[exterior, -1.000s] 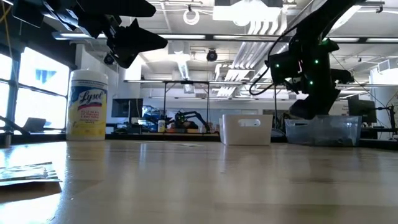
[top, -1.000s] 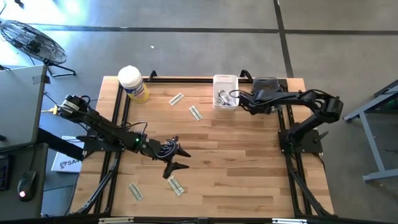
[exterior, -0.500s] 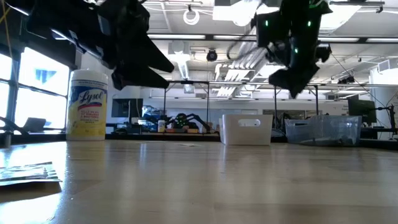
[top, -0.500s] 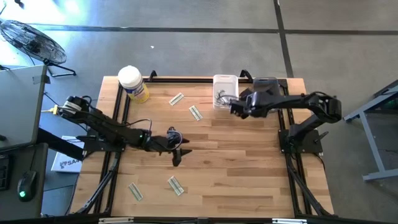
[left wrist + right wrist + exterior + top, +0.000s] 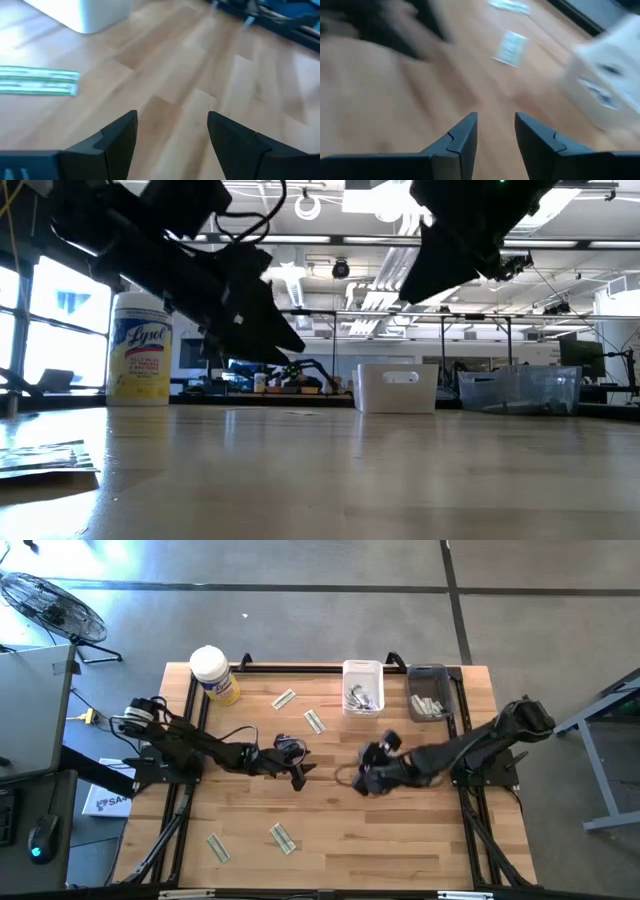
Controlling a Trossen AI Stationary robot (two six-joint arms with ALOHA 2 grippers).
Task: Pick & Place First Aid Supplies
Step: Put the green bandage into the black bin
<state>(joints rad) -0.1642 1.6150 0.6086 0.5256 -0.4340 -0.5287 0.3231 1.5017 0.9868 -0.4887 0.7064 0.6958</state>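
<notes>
Packets (image 5: 283,837) flat on bench (image 5: 400,830), left hand (image 5: 299,776) open and empty mid-bench, right hand (image 5: 362,778) open and empty nearby

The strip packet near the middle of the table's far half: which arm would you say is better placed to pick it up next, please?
Probably the left: its pincer stands open and empty just short of that strip packet, which shows in its wrist view. The right pincer, also open and empty, sits farther off.

The right wrist view is smeared: the white bin (image 5: 610,85) and 2 packets (image 5: 510,48) show no detail. In the low view both arms are dark silhouettes cut off at the top, and the near-left packet (image 5: 40,458) is cropped.
</notes>
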